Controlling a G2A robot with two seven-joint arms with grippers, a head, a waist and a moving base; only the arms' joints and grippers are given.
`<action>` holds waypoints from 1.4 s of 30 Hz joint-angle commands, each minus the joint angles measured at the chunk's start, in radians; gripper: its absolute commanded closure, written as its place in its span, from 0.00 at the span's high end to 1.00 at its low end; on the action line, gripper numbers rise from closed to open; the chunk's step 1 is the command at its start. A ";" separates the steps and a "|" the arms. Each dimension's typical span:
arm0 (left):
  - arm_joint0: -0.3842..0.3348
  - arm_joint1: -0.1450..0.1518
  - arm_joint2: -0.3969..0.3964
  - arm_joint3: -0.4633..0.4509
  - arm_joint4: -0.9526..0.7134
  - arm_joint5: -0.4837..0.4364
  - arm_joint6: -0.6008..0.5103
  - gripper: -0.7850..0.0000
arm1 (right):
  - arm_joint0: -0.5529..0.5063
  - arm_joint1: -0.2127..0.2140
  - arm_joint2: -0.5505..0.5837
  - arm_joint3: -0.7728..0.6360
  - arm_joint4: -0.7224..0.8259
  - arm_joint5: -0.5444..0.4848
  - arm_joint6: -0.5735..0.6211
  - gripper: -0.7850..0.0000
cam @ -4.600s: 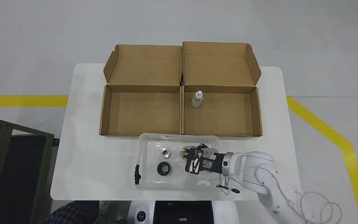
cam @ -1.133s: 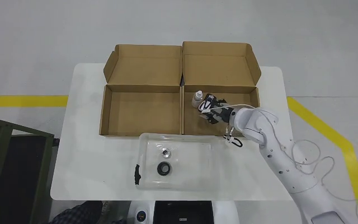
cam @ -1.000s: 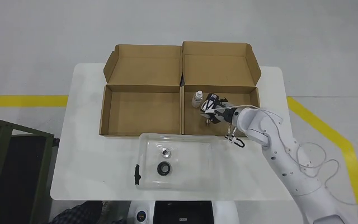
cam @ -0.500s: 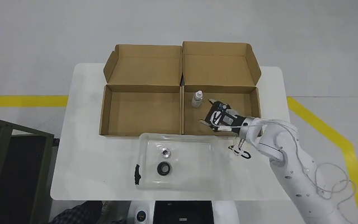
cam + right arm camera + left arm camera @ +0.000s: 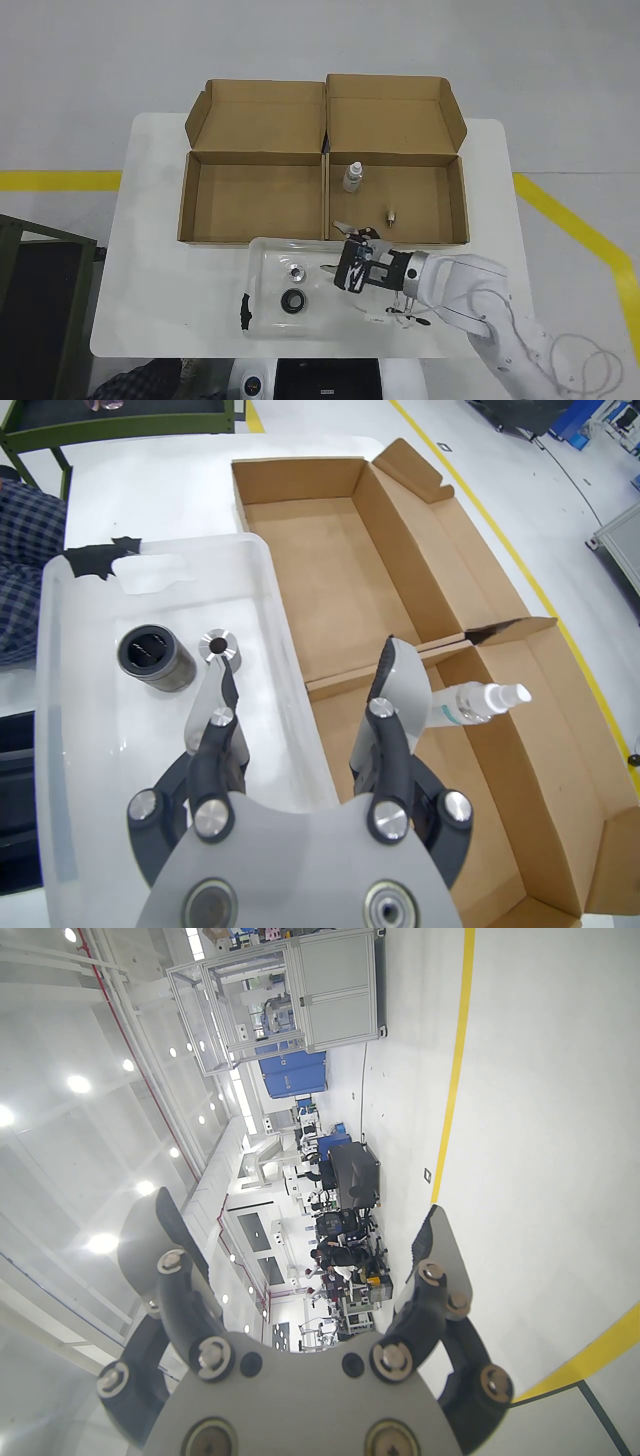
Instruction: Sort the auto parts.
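While two parts sit in the clear bin (image 5: 50,700), the likely next pick is the silver bushing (image 5: 218,648), right at one fingertip of the right pincer (image 5: 307,660). Black linear bearing (image 5: 156,664) close beside it, farther out. Judgement: shift sideways, centre both fingers around the bushing, avoid nudging the bearing or the bin wall. Right pincer spread wide, grasping nothing; other finger over the cardboard box (image 5: 500,800), spray bottle (image 5: 470,701) just past it. Left pincer (image 5: 300,1208) released, empty.
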 commanded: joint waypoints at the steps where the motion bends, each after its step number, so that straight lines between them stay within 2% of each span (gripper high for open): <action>1: 0.000 0.000 0.000 0.000 0.000 0.000 0.000 1.00 | 0.002 -0.003 -0.028 0.006 -0.015 0.003 -0.011 0.64; 13: 0.000 0.000 0.000 0.000 0.000 0.000 0.000 1.00 | 0.036 -0.025 -0.160 0.063 -0.099 0.033 -0.046 0.59; 19: 0.000 0.000 0.000 0.000 0.000 0.000 0.000 1.00 | 0.062 -0.036 -0.205 0.094 -0.111 0.033 -0.044 0.52; 42: 0.000 0.000 0.000 0.000 0.000 0.000 0.000 1.00 | 0.144 -0.065 -0.254 0.246 -0.082 0.024 -0.026 0.49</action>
